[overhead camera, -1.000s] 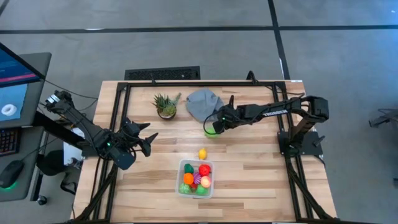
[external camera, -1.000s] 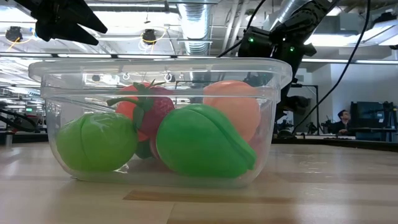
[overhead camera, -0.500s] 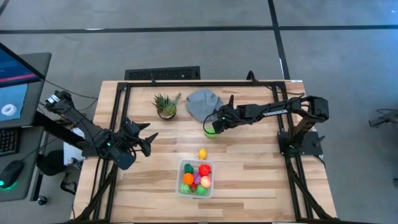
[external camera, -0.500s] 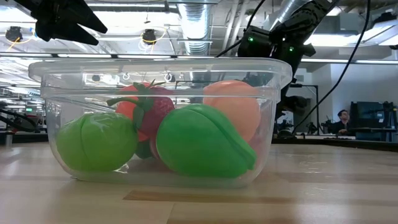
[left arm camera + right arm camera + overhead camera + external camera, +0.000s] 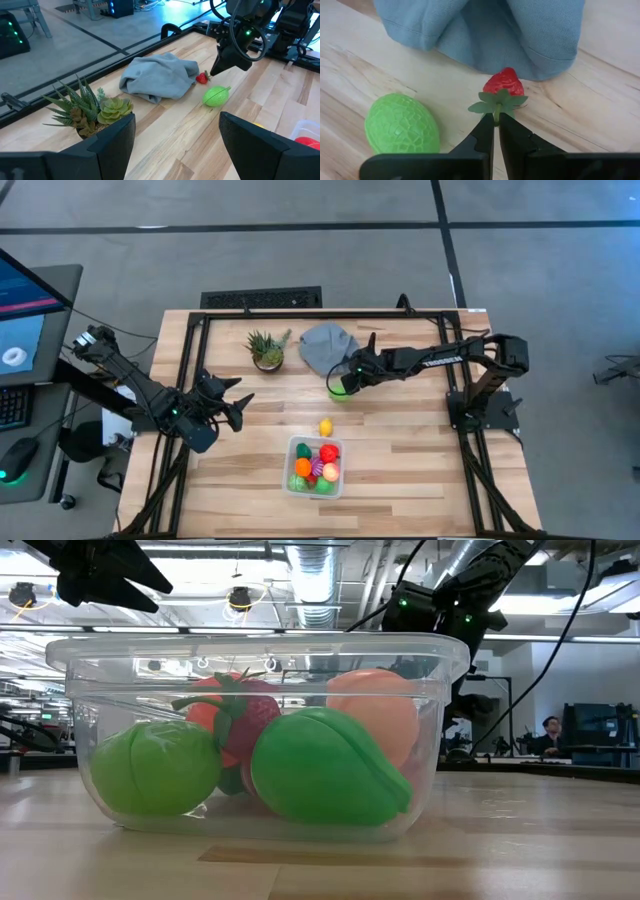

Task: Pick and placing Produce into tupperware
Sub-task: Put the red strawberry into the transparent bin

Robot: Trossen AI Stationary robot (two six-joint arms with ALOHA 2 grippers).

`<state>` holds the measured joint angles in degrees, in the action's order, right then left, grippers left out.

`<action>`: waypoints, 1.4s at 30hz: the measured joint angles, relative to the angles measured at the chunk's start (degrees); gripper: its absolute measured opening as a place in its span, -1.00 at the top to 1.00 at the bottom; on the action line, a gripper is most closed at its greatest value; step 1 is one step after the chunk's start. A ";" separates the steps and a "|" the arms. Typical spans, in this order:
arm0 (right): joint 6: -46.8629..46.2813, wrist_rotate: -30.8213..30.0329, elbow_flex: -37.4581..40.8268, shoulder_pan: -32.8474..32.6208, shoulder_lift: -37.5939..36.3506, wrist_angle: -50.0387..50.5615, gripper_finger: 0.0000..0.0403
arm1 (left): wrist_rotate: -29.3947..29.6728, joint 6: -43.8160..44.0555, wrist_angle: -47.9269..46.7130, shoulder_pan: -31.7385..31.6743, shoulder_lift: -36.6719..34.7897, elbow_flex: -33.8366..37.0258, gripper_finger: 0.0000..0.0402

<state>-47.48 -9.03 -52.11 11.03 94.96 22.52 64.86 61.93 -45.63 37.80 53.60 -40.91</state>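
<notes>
A small red strawberry (image 5: 504,81) with a green leaf cap lies on the wood beside the grey cloth (image 5: 325,345), and my right gripper (image 5: 496,122) is shut on its stem. A bumpy green fruit (image 5: 402,125) lies just beside it on the table. The clear tupperware (image 5: 293,446) stands near the front edge with several pieces of produce inside. A yellow fruit (image 5: 325,427) lies just behind it. My left gripper (image 5: 238,402) hangs open over the table's left side, holding nothing. My right gripper pinches the strawberry's thin green stem (image 5: 496,113) between its two fingertips. The fingers slant down at it from the table's right side. The berry points away from the fingers, toward the cloth, and seems to lie on the table top.
A spiky potted plant (image 5: 267,350) stands at the back left, next to the cloth. A black frame rail (image 5: 320,311) borders the table. Bare wood lies between the cloth and the tupperware. In the low view the tupperware (image 5: 441,700) fills the foreground.
</notes>
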 joint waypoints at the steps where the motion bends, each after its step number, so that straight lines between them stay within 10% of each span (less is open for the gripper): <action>1: 0.02 0.01 0.01 0.06 0.00 0.00 0.75 | 0.00 -0.02 0.00 -0.02 -0.02 0.00 -0.39; 42: 1.29 3.67 -1.65 2.65 3.13 1.47 0.38 | 2.45 -0.34 -0.55 0.00 -0.02 -0.02 -0.39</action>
<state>-46.20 -5.35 -53.76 13.68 98.08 23.99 67.31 61.59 -46.17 37.80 53.58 -40.93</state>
